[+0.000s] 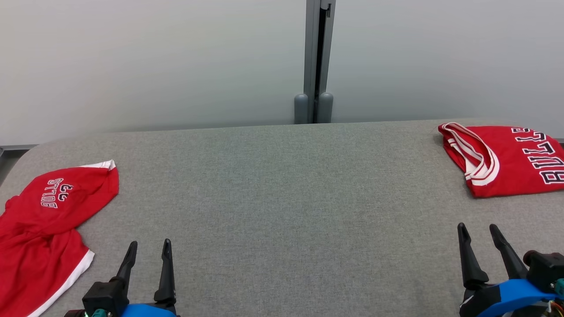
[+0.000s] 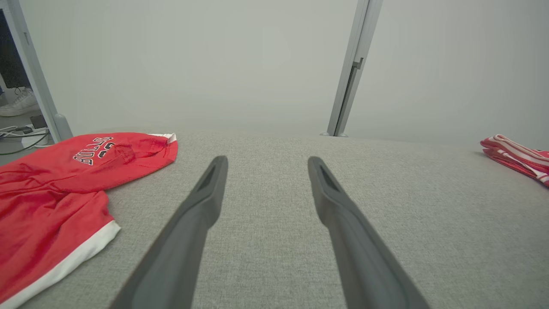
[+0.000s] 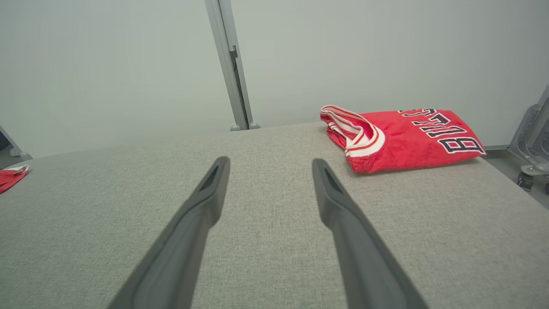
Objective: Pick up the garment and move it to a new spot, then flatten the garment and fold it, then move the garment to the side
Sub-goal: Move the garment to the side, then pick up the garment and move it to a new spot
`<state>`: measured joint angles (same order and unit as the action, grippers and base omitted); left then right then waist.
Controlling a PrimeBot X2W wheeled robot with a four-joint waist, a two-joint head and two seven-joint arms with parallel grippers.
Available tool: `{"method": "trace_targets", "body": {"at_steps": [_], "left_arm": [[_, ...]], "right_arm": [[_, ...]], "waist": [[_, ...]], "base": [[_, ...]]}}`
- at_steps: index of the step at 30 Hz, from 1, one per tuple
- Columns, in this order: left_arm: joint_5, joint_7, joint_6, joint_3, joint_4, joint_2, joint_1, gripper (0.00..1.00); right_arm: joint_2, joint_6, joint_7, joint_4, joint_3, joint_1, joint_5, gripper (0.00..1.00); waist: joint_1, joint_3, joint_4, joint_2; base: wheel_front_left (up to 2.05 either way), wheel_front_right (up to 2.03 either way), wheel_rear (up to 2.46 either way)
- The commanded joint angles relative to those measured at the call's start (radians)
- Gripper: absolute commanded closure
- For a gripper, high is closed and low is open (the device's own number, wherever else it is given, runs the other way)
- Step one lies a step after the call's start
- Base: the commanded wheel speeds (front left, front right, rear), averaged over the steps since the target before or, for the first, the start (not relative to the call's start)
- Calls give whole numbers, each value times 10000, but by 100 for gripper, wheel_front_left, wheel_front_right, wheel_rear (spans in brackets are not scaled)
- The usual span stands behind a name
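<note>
The tabletop [image 1: 282, 198] is covered in grey woven cloth, matt and slightly coarse. The crumpled garment [image 1: 39, 229] at the near left is thin, smooth red cloth with white hem bands. The folded garment [image 1: 506, 163] at the far right is similar red cloth with striped trim. The fingers [image 2: 193, 227] look like dark matt plastic. The far post [image 1: 310, 61] is smooth grey metal.

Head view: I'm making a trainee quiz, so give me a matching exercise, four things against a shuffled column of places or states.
1 crumpled red garment
2 folded red jersey
3 left gripper
4 grey post

a behind the far edge of the table
b open, lower left, empty
c far right of the table
d left edge of the table

Pairs: 1-d, 2-c, 3-b, 4-a
</note>
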<state>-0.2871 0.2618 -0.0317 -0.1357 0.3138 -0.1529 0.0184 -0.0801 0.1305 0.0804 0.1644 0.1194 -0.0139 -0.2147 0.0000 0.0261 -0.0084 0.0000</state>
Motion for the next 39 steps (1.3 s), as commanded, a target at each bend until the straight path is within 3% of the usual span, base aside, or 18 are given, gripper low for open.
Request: {"method": "trace_targets", "body": {"at_steps": [1, 10, 15, 30, 39], "left_arm": [[29, 41, -24, 82, 18, 9, -10, 0], [55, 41, -114, 114, 84, -36, -163, 0], [118, 42, -118, 137, 133, -96, -222, 0], [150, -16, -50, 116, -106, -307, -228, 0], [86, -159, 2, 97, -340, -481, -45, 0]], "right_arm": [[46, 5, -4, -77, 44, -160, 48, 0], [157, 5, -31, -148, 46, -217, 75, 0], [202, 4, -48, -189, -71, -342, 70, 0], [257, 5, 25, -20, -491, -301, -16, 0], [272, 5, 160, 237, -722, -227, -36, 0]], "waist": [[0, 5, 9, 0], [0, 23, 178, 0], [0, 42, 612, 0], [0, 120, 3217, 0], [0, 167, 4345, 0]], "base": [[0, 0, 0], [0, 0, 0], [0, 0, 0], [0, 0, 0], [0, 0, 0]]}}
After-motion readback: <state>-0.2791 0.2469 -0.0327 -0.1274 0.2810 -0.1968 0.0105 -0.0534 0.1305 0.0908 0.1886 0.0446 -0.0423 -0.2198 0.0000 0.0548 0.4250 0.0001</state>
